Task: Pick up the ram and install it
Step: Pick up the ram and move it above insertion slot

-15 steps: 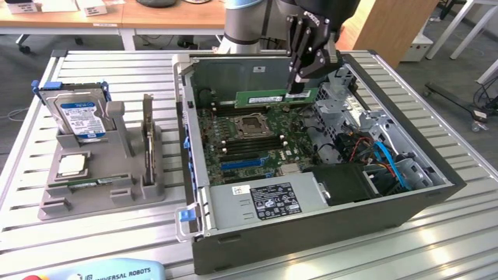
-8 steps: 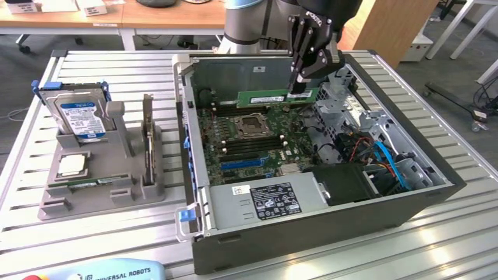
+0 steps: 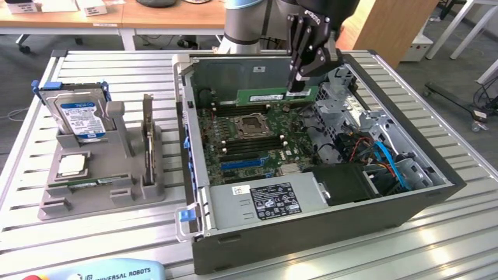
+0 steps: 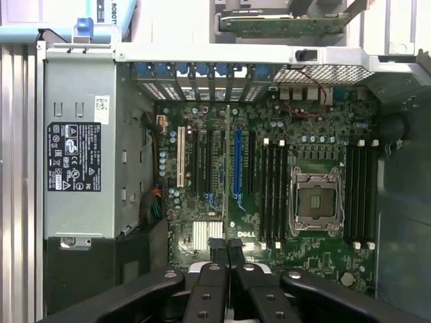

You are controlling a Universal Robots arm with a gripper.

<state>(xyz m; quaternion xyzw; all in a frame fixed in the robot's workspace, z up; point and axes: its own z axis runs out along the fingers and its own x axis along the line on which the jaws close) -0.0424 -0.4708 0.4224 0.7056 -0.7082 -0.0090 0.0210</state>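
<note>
Currently, the gripper [image 3: 298, 88] hangs over the open computer case [image 3: 311, 242], which lies on its side on the slatted table [image 3: 444, 245]. Its fingers are closed narrowly on the ram [image 3: 269, 94], gripping the stick nearer its end on the exterior view's right.

The ram is held with its long edge level, raised clear of the motherboard [image 3: 233, 143]. It sits above the expansion slots, on the power supply's side of the CPU socket [image 3: 255, 124], and runs roughly parallel to the memory slots [image 3: 233, 108]. It is not seated in any slot.

In the wrist view, the two fingers [image 4: 210, 286] meet at the gripper [image 4: 226, 250] with their tips pressed together. Beyond them the motherboard lies in plain sight, with the CPU socket [image 4: 314, 208] flanked on both sides by banks of memory slots [image 4: 271, 195]. All of the slots in sight are unoccupied. The power supply [image 4: 77, 155] fills one end of the case.

On the table at the exterior view's left stands a grey fixture [image 3: 101, 197]. It carries the hard drive [image 3: 81, 115] upright and the expansion card [image 3: 148, 125] on edge just beside it.
</note>
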